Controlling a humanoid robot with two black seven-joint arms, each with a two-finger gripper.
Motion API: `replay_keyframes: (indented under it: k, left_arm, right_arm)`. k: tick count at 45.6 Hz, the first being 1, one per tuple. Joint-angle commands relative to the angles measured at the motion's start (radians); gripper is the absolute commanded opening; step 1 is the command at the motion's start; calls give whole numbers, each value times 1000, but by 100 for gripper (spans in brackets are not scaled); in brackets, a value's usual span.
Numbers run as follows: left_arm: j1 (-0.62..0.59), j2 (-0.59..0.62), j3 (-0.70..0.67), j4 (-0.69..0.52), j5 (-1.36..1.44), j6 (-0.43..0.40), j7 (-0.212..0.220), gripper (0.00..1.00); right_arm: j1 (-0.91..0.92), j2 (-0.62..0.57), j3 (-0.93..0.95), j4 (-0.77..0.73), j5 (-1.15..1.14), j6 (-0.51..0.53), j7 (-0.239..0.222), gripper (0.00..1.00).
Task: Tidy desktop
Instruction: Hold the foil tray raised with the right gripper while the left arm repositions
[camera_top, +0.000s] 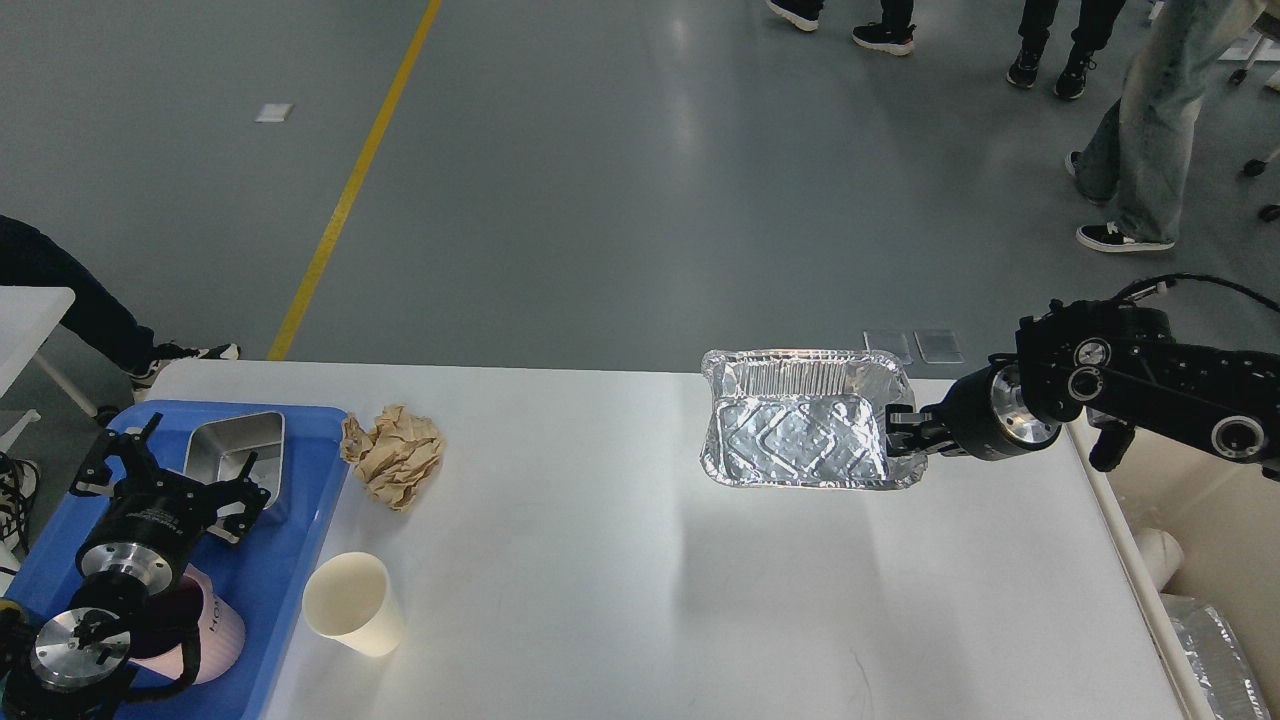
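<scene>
The right gripper (905, 432) was clamped on the right rim of the crinkled silver foil tray (800, 432), held above the wide white desktop (600, 560). The left gripper (165, 470) hung spread over the blue plastic tray (300, 560). Best kept level, since thin foil buckles easily.

Right gripper (903, 437) pinched foil tray (800, 420) rim, apparently lifted off desktop (620, 580); left gripper (170, 468) splayed over blue tray (280, 590).
</scene>
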Motion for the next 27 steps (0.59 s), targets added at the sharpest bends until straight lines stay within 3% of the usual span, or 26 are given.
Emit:
replay_keyframes:
  k: [1,13,18,27]
  left_arm:
    - [-18,32,0,-4,67,8,-12,97]
    - [5,123,12,-137,236,143,-143,97]
    - [-1,251,130,-166,243,181,-137,97]
    - [2,453,255,-253,242,155,-118,97]
  right_arm:
    - [0,2,0,0,0,0,0,0]
    - [-9,2,0,0,0,2,0,0]
    - [-10,-1,0,0,0,0,-2,0]
    - [-9,-2,0,2,0,2,-2,0]
